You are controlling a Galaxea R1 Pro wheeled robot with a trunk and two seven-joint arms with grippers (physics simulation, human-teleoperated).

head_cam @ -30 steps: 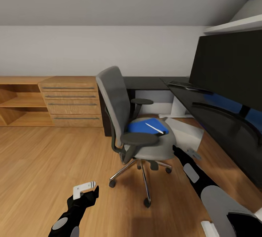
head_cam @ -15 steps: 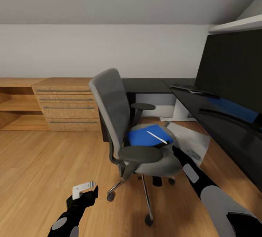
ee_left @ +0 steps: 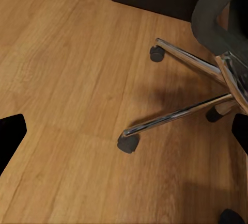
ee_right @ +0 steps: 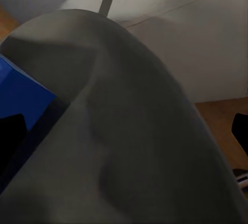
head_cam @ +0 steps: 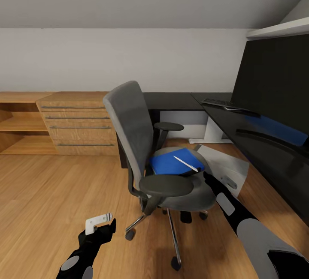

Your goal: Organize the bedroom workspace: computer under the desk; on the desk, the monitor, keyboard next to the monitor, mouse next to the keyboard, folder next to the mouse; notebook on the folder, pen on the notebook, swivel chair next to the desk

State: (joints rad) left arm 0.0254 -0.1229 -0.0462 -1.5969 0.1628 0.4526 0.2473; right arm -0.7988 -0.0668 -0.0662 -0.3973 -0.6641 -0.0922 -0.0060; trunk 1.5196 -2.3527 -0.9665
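The grey swivel chair (head_cam: 133, 129) stands mid-floor, its chrome base (ee_left: 175, 115) close to my left arm. On its seat lies a blue flat stack (head_cam: 171, 163), folder and notebook not told apart, with the white pen (head_cam: 185, 163) on top. My right gripper (head_cam: 206, 178) is open at the seat's right edge, the grey cushion (ee_right: 129, 131) and a blue corner (ee_right: 23, 100) before its fingers. My left gripper (head_cam: 109, 229) hangs open low over the floor. On the black desk (head_cam: 231, 127) stand the monitor (head_cam: 274, 82) and keyboard (head_cam: 225, 105). The grey computer (head_cam: 227, 168) sits by the desk. The mouse is hidden.
A low light-wood cabinet (head_cam: 77, 124) with long handles and open shelves (head_cam: 17, 129) lines the far wall at the left. A white shelf (head_cam: 279, 28) hangs above the monitor. Bare wooden floor (head_cam: 51, 193) stretches to the chair's left.
The whole view has shifted as the camera moved closer: the chair and computer look larger and nearer. Both arms keep the same pose in the picture.
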